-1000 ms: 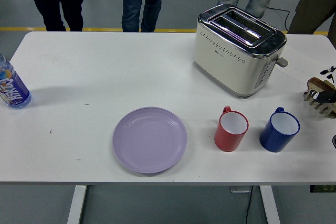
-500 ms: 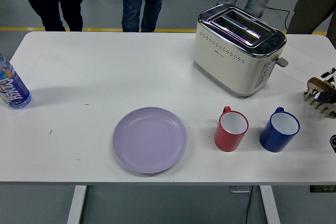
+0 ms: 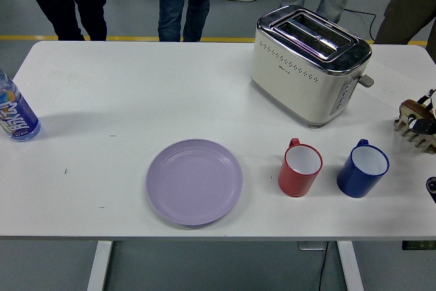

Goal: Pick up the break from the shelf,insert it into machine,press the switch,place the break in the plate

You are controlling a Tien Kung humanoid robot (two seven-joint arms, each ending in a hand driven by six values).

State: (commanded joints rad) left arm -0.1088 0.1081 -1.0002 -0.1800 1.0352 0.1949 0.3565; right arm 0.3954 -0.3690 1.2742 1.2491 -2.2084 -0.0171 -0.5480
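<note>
The cream and chrome toaster (image 3: 310, 66) stands at the back right of the table, both slots open on top and its lever (image 3: 366, 80) on the right end. A wooden shelf (image 3: 411, 126) sits at the right edge, partly cut off by the frame. A slice of bread is visible on it. A dark piece of my right hand (image 3: 427, 125) shows over the shelf at the frame's edge, and another black part (image 3: 432, 187) lies lower down. The lilac plate (image 3: 195, 180) rests near the front centre, with nothing on it. My left arm is out of sight.
A red mug (image 3: 300, 167) and a blue mug (image 3: 362, 168) stand between the plate and the shelf, in front of the toaster. A water bottle (image 3: 16, 115) stands at the left edge. Several people stand along the far side.
The dark part of my right hand over the shelf has drawn slightly toward the right edge and shows less. Feet of the people behind the table have shifted.
</note>
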